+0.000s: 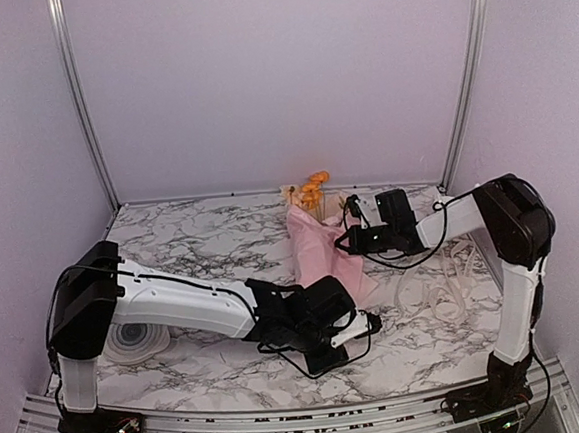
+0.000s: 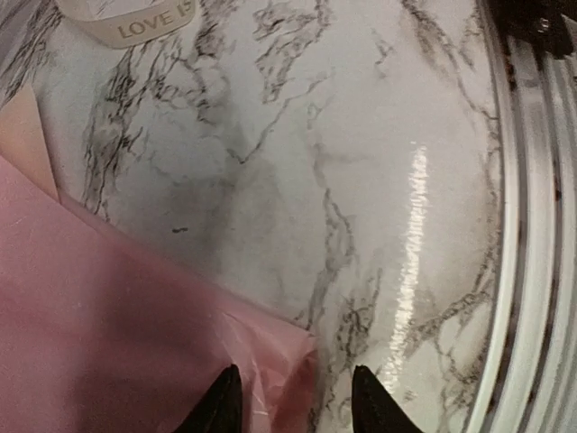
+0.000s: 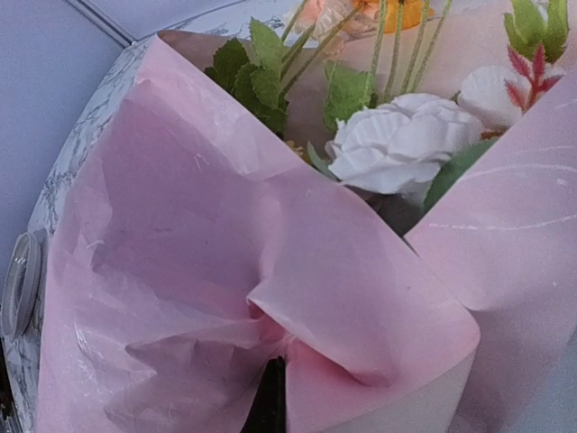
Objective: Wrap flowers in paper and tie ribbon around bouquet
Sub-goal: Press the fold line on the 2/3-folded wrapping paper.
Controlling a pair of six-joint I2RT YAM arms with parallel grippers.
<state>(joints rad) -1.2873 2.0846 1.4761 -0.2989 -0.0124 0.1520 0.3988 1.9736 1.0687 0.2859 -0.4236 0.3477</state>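
Left gripper (image 2: pixel 293 408), nearest the front edge: fingers parted, straddling the free corner of the paper (image 2: pixel 135 343), gripping nothing. Right gripper (image 3: pixel 273 404): fingers fully closed on the paper's gathered fold, apparently to hold it around the flowers (image 3: pixel 397 144). The ribbon (image 1: pixel 438 287) lies loose beside the right arm.

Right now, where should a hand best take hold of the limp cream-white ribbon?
Probably one of the loops of the limp cream-white ribbon on the marble table, right of the pink paper cone. Come down from above: it lies flat and slack.
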